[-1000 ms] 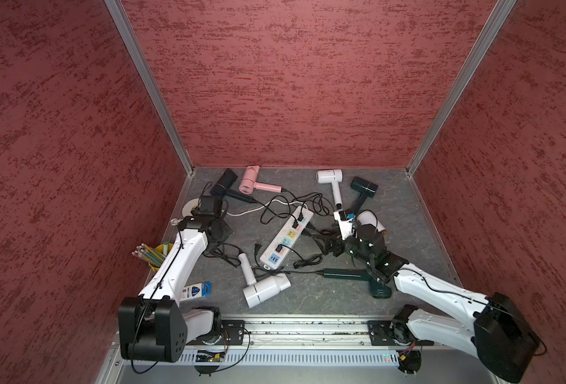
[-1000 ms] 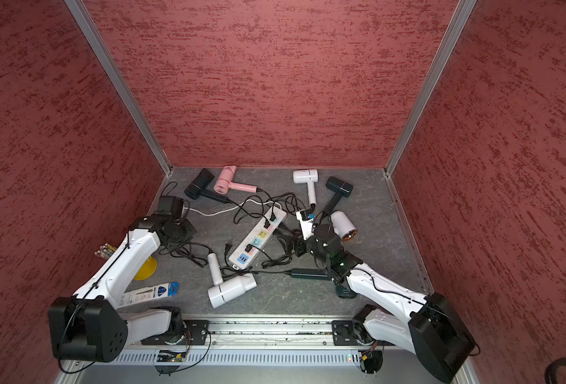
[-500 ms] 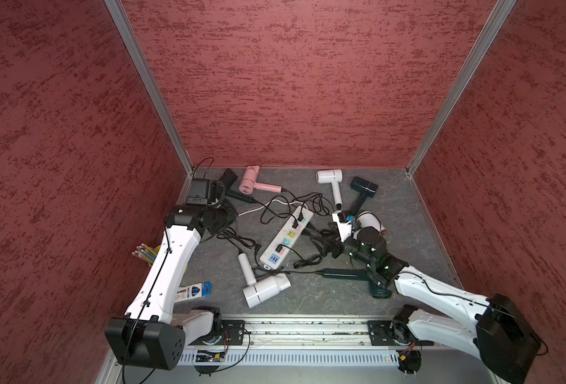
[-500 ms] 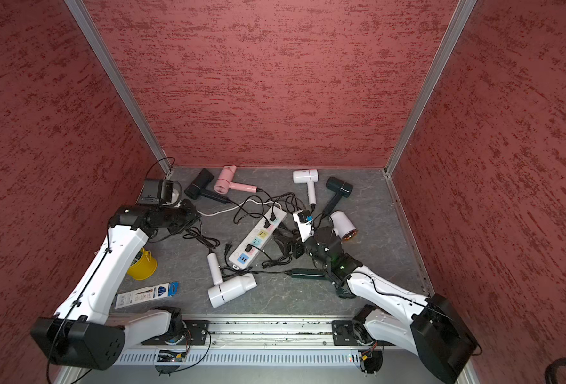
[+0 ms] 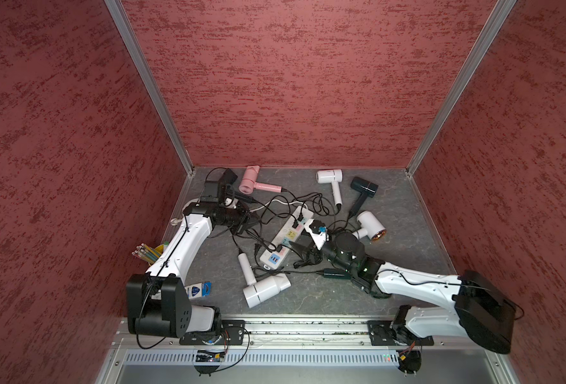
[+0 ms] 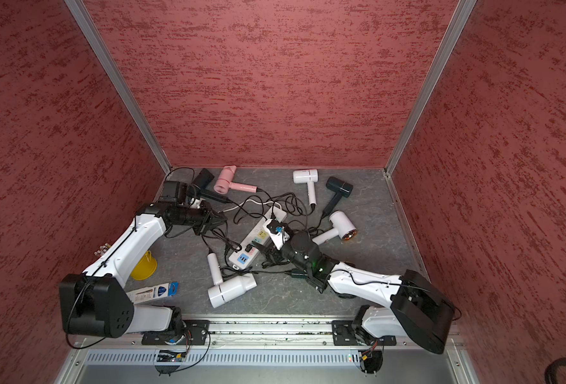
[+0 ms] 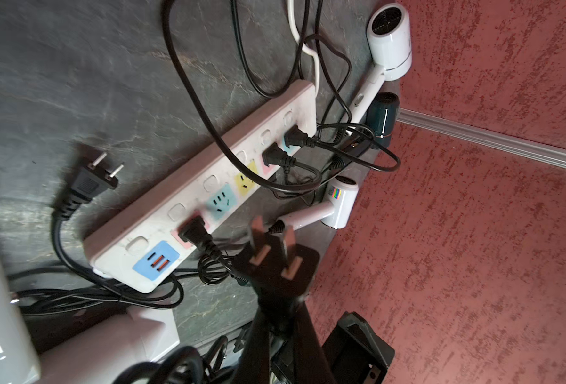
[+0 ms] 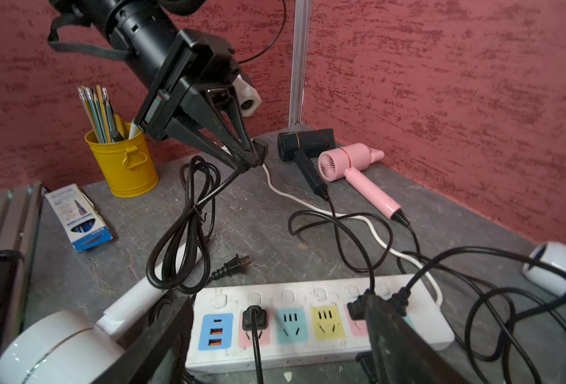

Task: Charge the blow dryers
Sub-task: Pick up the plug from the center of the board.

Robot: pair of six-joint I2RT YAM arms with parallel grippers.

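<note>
- Dial set on the table [image 5: 408, 232], 12 at the back wall. All dryers lie flat. At 11, black blow dryer [image 8: 308, 141] and pink blow dryer [image 5: 250, 179] side by side. At 12, back white blow dryer [image 5: 330, 176]. At 1, dark green blow dryer [image 5: 363, 188].
- Between 2 and 3, white blow dryer with orange mouth [image 5: 371, 226]. At 7, front white blow dryer [image 5: 265, 289]. At 5, dark blow dryer [image 5: 334, 274], mostly hidden under the right arm, colour unclear.
- Black cords tangle across the middle, over and beside the power strip [image 5: 286, 237], which runs through the centre from 7 toward 1.
- Three black plugs are seated in the strip: one in the pink socket next to the blue USB block, two in the end sockets toward 1. Teal and yellow sockets bare.
- A loose two-pin plug [image 7: 100, 176] lies on the table just beside the strip, toward 9.
- At 10, left tool [image 8: 252, 159] is raised off the table and pinched tight on a black two-pin plug [image 7: 275, 262]. Its cord hangs in a tied loop.
- At the centre, right tool [image 8: 280, 297] is raised, fingers spread wide over the strip's near edge. No grip seen.
- At 9, yellow cup [image 8: 122, 166] of pencils. At 8, blue-and-white box [image 8: 78, 216].
</note>
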